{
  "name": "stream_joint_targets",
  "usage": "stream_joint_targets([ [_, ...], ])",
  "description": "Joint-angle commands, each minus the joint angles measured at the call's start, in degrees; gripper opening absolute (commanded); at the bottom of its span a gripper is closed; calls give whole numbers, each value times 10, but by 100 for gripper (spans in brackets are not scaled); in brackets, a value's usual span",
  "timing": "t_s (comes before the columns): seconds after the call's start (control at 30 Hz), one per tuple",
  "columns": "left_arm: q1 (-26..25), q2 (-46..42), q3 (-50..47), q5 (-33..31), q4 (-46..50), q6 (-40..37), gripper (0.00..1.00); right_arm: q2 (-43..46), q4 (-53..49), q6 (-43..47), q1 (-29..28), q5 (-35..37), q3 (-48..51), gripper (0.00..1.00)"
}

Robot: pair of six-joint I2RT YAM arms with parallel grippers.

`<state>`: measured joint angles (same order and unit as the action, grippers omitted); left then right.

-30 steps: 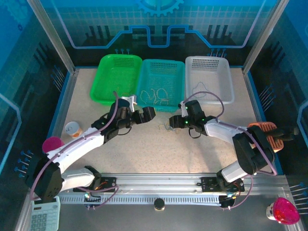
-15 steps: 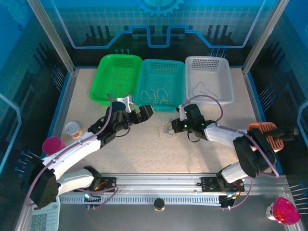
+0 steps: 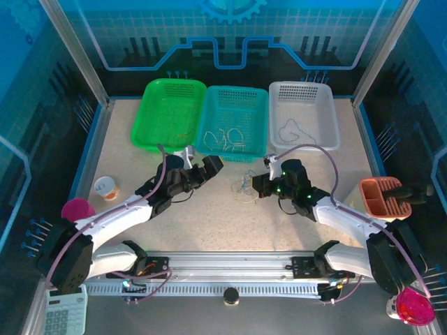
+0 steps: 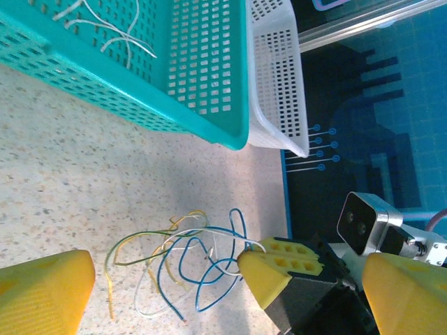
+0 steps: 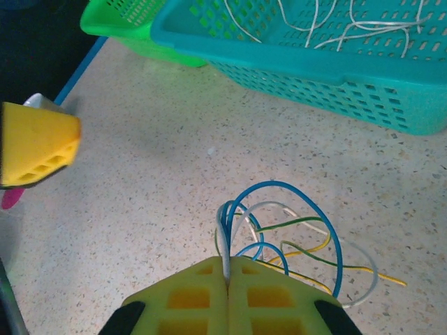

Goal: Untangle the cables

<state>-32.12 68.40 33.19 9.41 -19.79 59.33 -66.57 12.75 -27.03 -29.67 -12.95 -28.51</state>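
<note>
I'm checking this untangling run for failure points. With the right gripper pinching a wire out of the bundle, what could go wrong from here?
1. The right gripper is shut on one whitish wire that runs among the other loops of the tangle. Pulling may drag or tighten the whole bundle.
2. The left gripper is open and holds nothing, so nothing anchors the rest.

Speckled beige tabletop point(image 3: 209, 216), blue circuit-patterned walls point(image 3: 279, 28), aluminium corner posts point(image 3: 73, 49), light seemingly overhead.
</note>
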Motion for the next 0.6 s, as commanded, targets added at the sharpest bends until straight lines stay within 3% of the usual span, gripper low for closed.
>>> stream_joint_targets([
  [0.0, -6, 18, 1, 33, -65, 26, 99, 23, 63, -13, 1, -27, 16, 0],
  [0.57, -52, 117, 35, 35, -148, 32, 99, 13, 81, -30, 7, -76, -10, 0],
])
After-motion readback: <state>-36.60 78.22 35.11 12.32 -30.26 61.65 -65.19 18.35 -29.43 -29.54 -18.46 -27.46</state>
